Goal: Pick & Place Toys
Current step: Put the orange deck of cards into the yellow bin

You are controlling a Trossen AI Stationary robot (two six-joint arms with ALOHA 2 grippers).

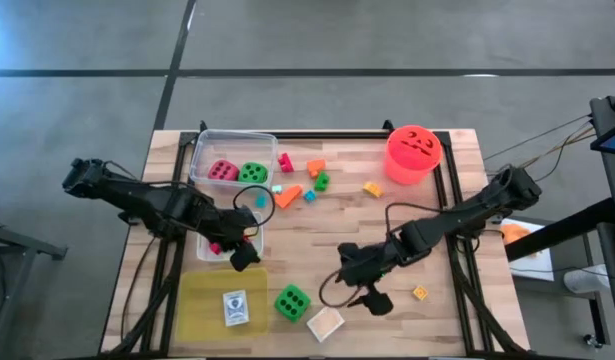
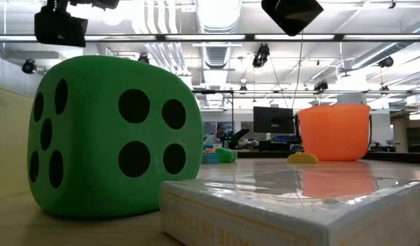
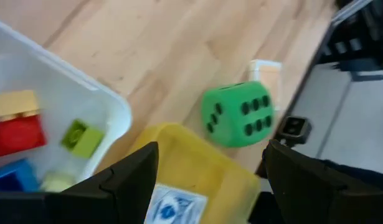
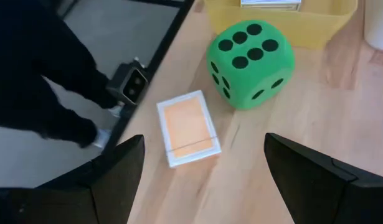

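Both grippers hang wide open and empty, the right gripper (image 1: 372, 292) poised near the green die (image 1: 291, 301) and card pack (image 1: 325, 323), probably to take one, while the left gripper (image 1: 237, 250) waits over the clear tub (image 1: 255, 238) beside the yellow tray (image 1: 202, 310).

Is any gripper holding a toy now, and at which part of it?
Nothing is held. The left gripper is open over the clear tub; the right gripper is open above the card box and green die.
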